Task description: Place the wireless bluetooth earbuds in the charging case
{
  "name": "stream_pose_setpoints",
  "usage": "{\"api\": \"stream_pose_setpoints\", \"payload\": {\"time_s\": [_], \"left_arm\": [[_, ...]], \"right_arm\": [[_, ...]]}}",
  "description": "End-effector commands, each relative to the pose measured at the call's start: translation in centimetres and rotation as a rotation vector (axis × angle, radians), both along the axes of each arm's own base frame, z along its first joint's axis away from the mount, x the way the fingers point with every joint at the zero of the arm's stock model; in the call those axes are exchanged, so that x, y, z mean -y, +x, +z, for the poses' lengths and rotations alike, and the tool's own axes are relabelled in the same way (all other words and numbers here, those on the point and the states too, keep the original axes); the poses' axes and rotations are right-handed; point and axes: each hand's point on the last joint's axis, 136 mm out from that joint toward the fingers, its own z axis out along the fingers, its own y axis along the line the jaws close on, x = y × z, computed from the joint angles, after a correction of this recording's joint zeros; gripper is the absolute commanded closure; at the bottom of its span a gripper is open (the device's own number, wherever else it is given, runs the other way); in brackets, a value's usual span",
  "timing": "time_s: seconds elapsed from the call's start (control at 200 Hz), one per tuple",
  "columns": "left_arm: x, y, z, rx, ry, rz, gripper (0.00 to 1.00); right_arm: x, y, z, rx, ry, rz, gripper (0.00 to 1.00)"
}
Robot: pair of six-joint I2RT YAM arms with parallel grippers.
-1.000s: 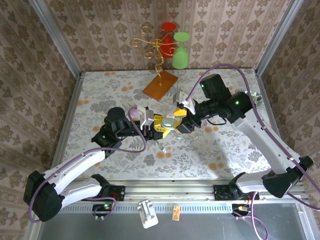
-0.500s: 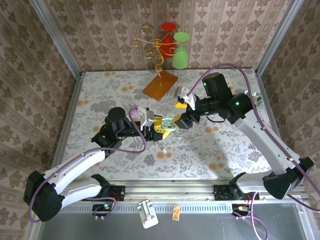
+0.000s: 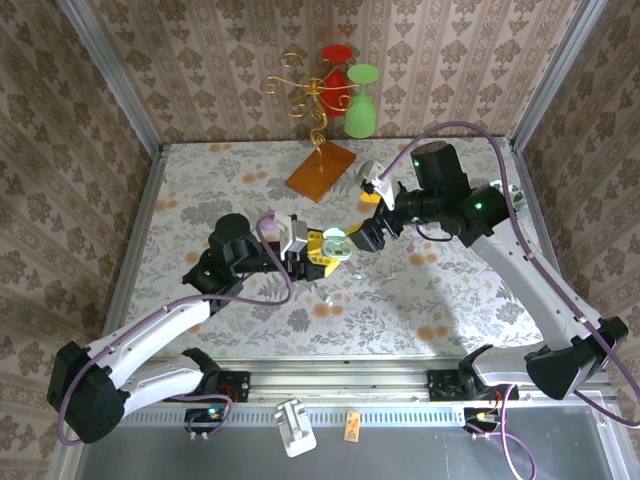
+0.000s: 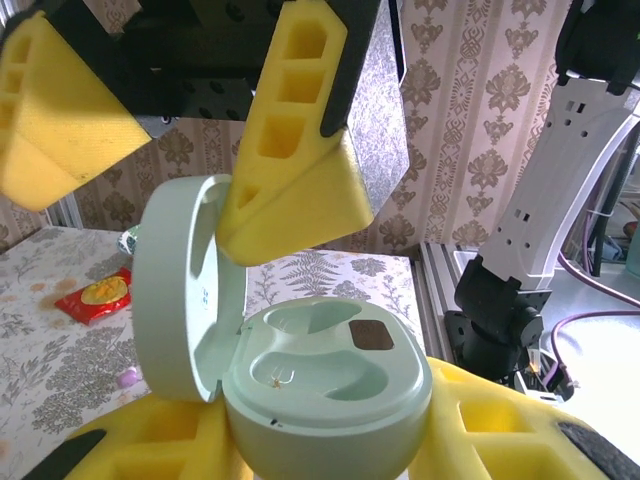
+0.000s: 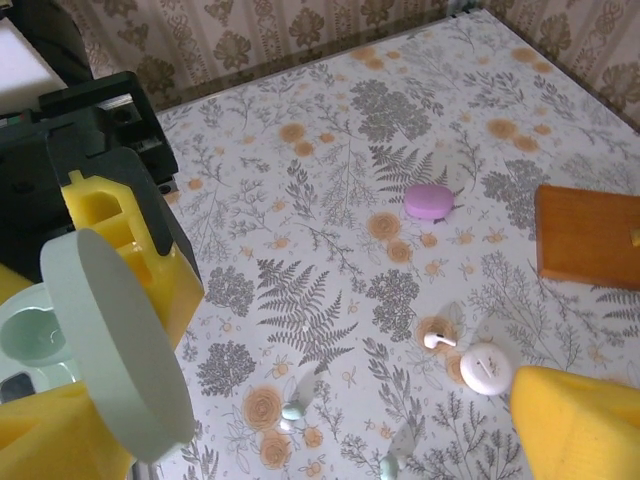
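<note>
Left claw (image 4: 325, 440) pinching mint-green pebble-shaped plastic charging case (image 4: 330, 385), lid flipped up, both wells empty. Right claw (image 5: 312, 432) spread wide, holding nothing. Tiny whitish plastic earbuds (image 5: 437, 340) loose on floral counter (image 5: 330, 200). So yeah, nothing inserted yet.

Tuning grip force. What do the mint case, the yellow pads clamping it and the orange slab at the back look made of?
Charging case: moulded plastic, satin mint, with smooth curves and soft highlights.
Left gripper pads: matte yellow and finely grainy. Likely printed plastic or dense foam, can't tell which.
Orange slab: even amber-orange, flat with sharp edges. Varnished wood or acrylic, unclear.
</note>
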Motion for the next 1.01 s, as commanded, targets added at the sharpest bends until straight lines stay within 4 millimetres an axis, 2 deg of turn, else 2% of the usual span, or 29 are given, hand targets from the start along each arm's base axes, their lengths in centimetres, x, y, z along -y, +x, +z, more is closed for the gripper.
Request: {"api": "stream_pose_setpoints", "payload": {"time_s": [0.0, 0.17, 0.36, 0.57, 0.74, 1.0], "left_arm": [[0.1, -0.3, 1.1, 0.051, -0.031, -0.039, 0.93], [0.1, 1.1, 1.0, 0.044, -0.039, -0.007, 0.94], [0.1, 3.1, 1.8, 0.004, -0.075, 0.015, 0.93], [-0.1, 3.0, 2.6, -0.007, -0.087, -0.018, 0.93], [-0.2, 2.2, 3.0, -0.015, -0.085, -0.072, 0.93], [-0.4, 1.5, 3.7, -0.015, -0.091, -0.123, 0.93]], "right_arm": [[0.1, 0.3, 0.6, -0.030, 0.033, -0.005, 0.06], [-0.2, -0.1, 0.5, -0.035, 0.060, 0.031, 0.06], [-0.5, -0.6, 1.6, -0.036, 0.132, 0.054, 0.06], [-0.8, 0.6, 0.7, -0.062, 0.140, 0.020, 0.10], [-1.3, 1.0, 0.6, -0.077, 0.163, 0.021, 0.30], [-2.0, -1.1, 0.9, -0.106, 0.213, 0.141, 0.64]]}}
